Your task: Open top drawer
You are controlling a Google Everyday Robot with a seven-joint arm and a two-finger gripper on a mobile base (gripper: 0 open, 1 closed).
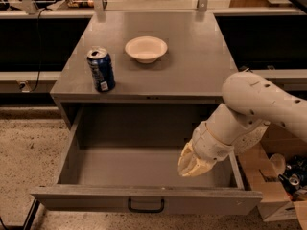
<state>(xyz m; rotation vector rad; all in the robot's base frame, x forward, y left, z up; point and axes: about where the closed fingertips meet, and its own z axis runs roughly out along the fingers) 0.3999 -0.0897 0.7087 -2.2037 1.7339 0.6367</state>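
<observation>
The top drawer point(96, 198) is a wide grey metal drawer with a small black centre handle point(146, 206). It stands pulled far out from under the grey cabinet top, and its deep box shows empty. My gripper point(192, 163) hangs at the end of the white arm point(259, 104) that comes in from the right. It is over the drawer's right inner part, just behind the front panel and clear of the handle. Its fingertips are visible from this side.
A blue soda can point(101, 69) and a white bowl point(146, 49) stand on the cabinet top point(192, 66). A cardboard box with clutter point(283, 186) sits on the floor at the right. Speckled floor lies to the left.
</observation>
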